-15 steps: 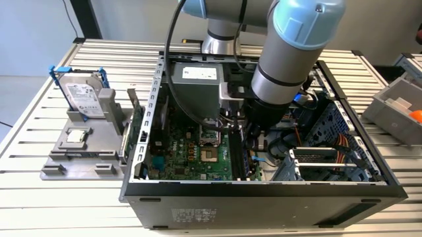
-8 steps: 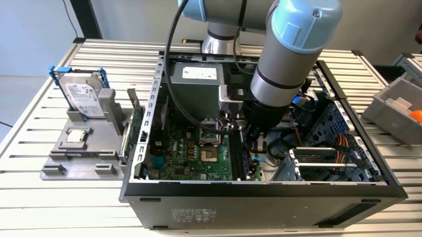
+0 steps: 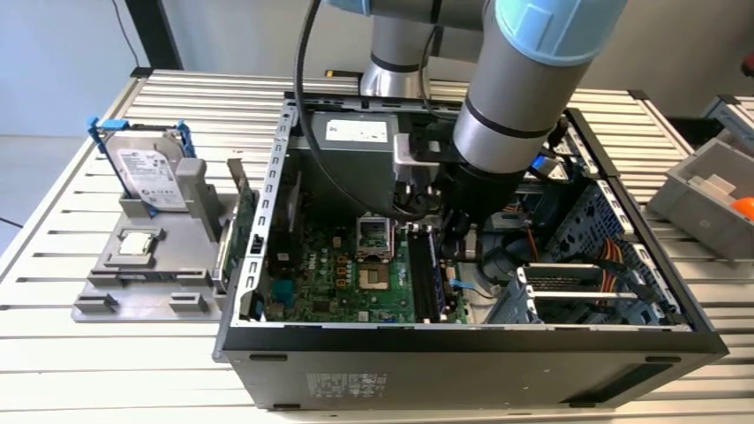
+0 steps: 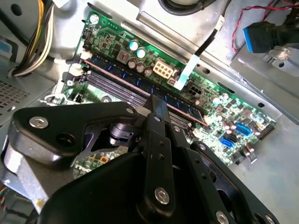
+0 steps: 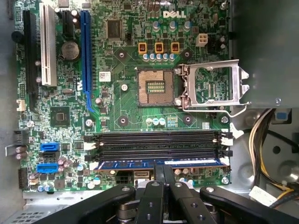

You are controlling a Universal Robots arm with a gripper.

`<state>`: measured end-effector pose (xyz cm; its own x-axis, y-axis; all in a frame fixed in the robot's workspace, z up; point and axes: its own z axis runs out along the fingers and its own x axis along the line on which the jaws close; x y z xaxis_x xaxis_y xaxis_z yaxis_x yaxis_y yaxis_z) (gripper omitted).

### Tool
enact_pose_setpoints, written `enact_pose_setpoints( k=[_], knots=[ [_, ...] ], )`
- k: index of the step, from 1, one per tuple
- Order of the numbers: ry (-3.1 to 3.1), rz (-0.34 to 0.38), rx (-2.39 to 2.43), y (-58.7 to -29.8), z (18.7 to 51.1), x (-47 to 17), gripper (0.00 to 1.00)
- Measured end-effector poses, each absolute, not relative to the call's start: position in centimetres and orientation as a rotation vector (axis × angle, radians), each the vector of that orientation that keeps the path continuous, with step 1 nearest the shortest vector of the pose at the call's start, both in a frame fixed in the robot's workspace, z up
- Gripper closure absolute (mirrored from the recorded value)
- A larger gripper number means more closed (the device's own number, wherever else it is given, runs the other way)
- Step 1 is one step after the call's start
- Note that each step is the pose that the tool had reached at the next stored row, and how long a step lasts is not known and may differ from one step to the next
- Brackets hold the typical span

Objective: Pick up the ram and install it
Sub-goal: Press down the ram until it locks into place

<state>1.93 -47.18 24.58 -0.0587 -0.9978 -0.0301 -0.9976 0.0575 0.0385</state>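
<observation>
- One ram (image 5: 163, 163) stick, thin and blue, sits in the memory slot nearest the gripper, beside three empty black slots (image 5: 156, 142) on the motherboard (image 5: 121, 100). In the second wrist view the ram (image 4: 140, 84) runs as a long slanted blue strip behind the black fingers.
- The gripper (image 5: 163, 173) is right at the ram's long edge, near the stick's middle. Its two black fingers (image 5: 176, 186) stand close together with a thin gap between them, pinched on the stick or pressing on it; I cannot tell which.
- White clips sit at the ends of the slots, next to the ram's end (image 5: 226, 140).
- Above the slots in the first wrist view is the open chip socket (image 5: 154, 86) with its metal frame (image 5: 212, 86) flipped open beside it.
- A long blue slot (image 5: 86, 51) and a white slot (image 5: 47, 44) are well apart from the ram, on the far side of the board.
- In the exterior view the robot arm (image 3: 518, 88) reaches down into the open computer case (image 3: 471, 353), and the green board (image 3: 342, 274) lies flat inside it.
- The case lies on a ribbed metal table (image 3: 71, 371).
- Outside the case, on the exterior view's left, a hard drive (image 3: 151, 172) stands upright in a grey holder (image 3: 141, 283), and a small square chip (image 3: 138, 243) rests on the holder in front of it.
- A grey bin (image 3: 712, 190) sits at the exterior view's right.
</observation>
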Motion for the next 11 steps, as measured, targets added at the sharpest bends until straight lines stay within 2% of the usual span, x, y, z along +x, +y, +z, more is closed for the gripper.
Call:
enact_pose_setpoints(
  k=[11],
  knots=[
    [-2.281,-0.076,2.152,-47.17,25.37,1.93,1.0]
  ],
)
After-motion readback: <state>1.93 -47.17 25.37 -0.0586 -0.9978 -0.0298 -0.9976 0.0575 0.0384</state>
